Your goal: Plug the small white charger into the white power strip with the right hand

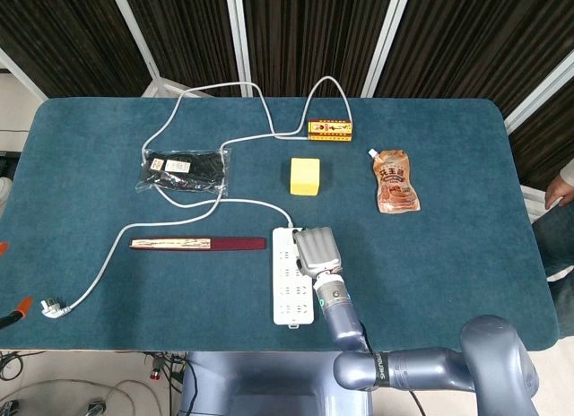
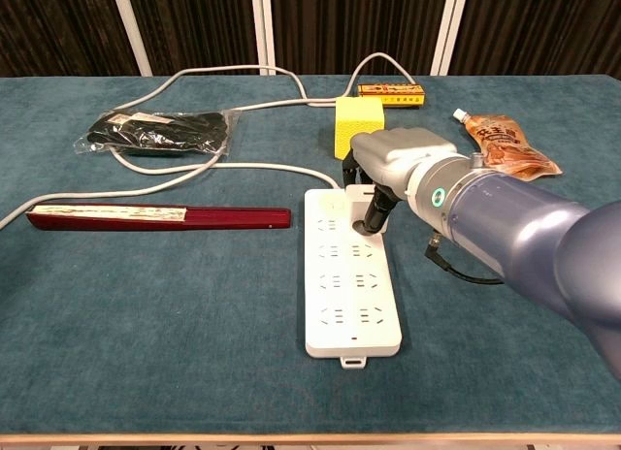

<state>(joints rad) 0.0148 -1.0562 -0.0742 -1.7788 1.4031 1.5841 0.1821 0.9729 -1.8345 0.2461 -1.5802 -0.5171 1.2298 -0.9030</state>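
The white power strip [image 1: 291,290] [image 2: 349,295] lies flat near the table's front edge, its cable running off to the left. My right hand [image 1: 316,250] [image 2: 398,164] hovers over the strip's far right end, palm down. Under the palm shows a small white charger [image 2: 361,190], held by the hand and sitting against the strip's top sockets. A dark fingertip [image 2: 374,214] touches the strip beside it. Most of the charger is hidden by the hand, and its prongs cannot be seen. The left hand's fingertips appear at the left edge of the head view.
A yellow block [image 1: 305,176] stands just behind the strip. Further back lie a red-yellow box [image 1: 330,129] and an orange sauce pouch [image 1: 395,183]. A long dark red box [image 1: 197,244] and a bagged black item [image 1: 184,168] lie left. The strip's plug [image 1: 52,308] rests front left.
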